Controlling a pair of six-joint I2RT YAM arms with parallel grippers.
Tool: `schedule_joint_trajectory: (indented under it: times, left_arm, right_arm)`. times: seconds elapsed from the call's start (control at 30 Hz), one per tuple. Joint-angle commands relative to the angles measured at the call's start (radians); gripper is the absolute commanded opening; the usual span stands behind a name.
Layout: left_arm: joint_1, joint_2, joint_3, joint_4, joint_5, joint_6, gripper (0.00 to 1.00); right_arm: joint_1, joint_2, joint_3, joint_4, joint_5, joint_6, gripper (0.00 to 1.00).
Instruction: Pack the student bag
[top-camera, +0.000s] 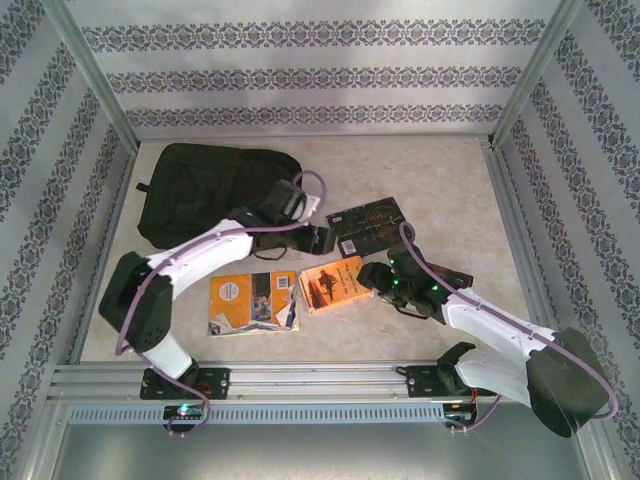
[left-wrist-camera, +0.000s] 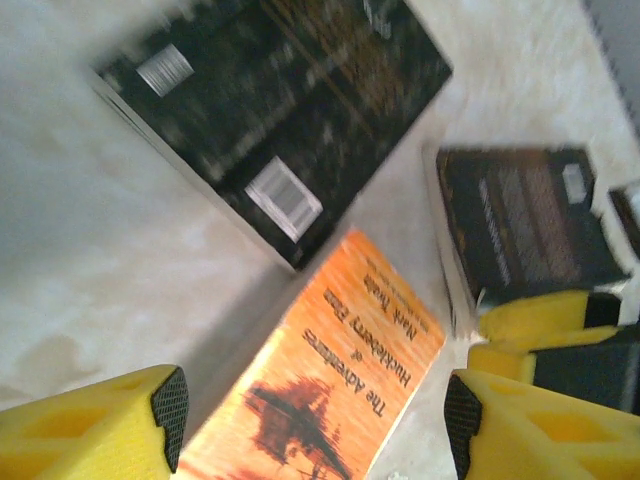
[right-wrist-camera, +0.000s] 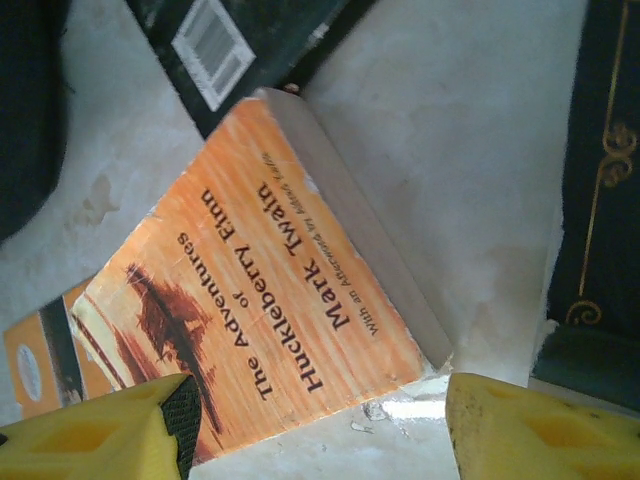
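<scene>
The student bag (top-camera: 215, 190), a large black backpack, lies flat at the back left of the table. My left gripper (top-camera: 320, 240) (left-wrist-camera: 315, 415) hovers open over the gap between a black book (top-camera: 368, 228) (left-wrist-camera: 270, 110) and an orange Huckleberry Finn paperback (top-camera: 333, 283) (left-wrist-camera: 330, 380). My right gripper (top-camera: 372, 275) (right-wrist-camera: 320, 420) is open just above the paperback's (right-wrist-camera: 260, 290) right corner, with nothing between its yellow fingers (right-wrist-camera: 530, 430). Neither gripper holds anything.
An orange-and-white book (top-camera: 252, 302) (right-wrist-camera: 40, 360) lies left of the paperback near the front edge. A dark book with gold ornament (right-wrist-camera: 600, 200) (left-wrist-camera: 520, 225) lies to the right under my right arm. Metal frame rails (top-camera: 300, 375) bound the table.
</scene>
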Motion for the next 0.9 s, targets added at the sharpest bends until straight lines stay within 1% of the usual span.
schedule_joint_trajectory:
  times: [0.0, 0.13, 0.23, 0.43, 0.6, 0.87]
  left_arm:
    - [-0.025, 0.037, -0.028, 0.046, -0.014, -0.002, 0.70]
    - [-0.027, 0.086, -0.065, 0.100, -0.014, -0.014, 0.70]
    - [-0.027, 0.114, -0.080, 0.126, -0.011, -0.017, 0.70]
    - [-0.027, 0.160, -0.103, 0.166, 0.015, -0.035, 0.67]
    - [-0.026, 0.180, -0.134, 0.209, 0.060, -0.067, 0.65]
    - [-0.025, 0.198, -0.160, 0.303, 0.155, -0.152, 0.64]
  right_arm:
    - [0.003, 0.007, -0.042, 0.126, -0.023, 0.129, 0.66]
    - [0.006, 0.073, -0.082, 0.245, -0.060, 0.191, 0.65]
    - [0.006, 0.129, -0.080, 0.312, -0.092, 0.206, 0.65]
    - [-0.004, 0.211, -0.045, 0.345, -0.100, 0.189, 0.64]
    - [-0.042, 0.274, -0.004, 0.363, -0.132, 0.144, 0.63]
    - [-0.150, 0.387, 0.112, 0.374, -0.195, 0.048, 0.63]
